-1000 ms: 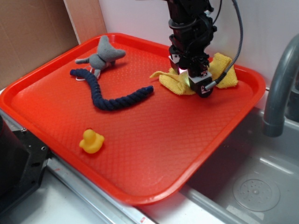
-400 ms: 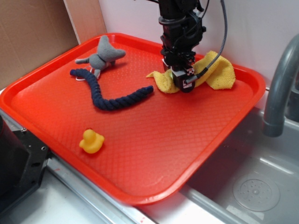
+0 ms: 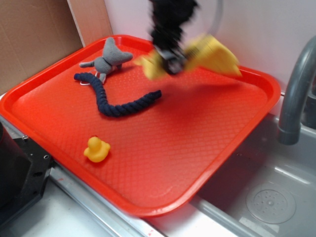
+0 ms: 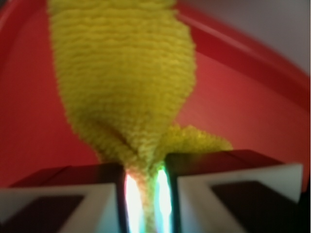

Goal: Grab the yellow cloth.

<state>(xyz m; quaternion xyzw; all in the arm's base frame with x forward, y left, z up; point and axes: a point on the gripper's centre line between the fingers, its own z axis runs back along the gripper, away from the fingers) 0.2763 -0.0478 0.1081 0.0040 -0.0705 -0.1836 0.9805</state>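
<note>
One yellow cloth (image 4: 126,87) pinched in claw (image 4: 146,194).

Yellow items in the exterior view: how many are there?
2. The yellow cloth is pinched in the gripper and lifted above the far side of the red tray; the yellow rubber duck sits near the tray's front-left edge. None appear hidden.

One tray (image 3: 237,148) holds three things — rope (image 3: 118,103), plush (image 3: 109,59), duck (image 3: 96,149).
</note>
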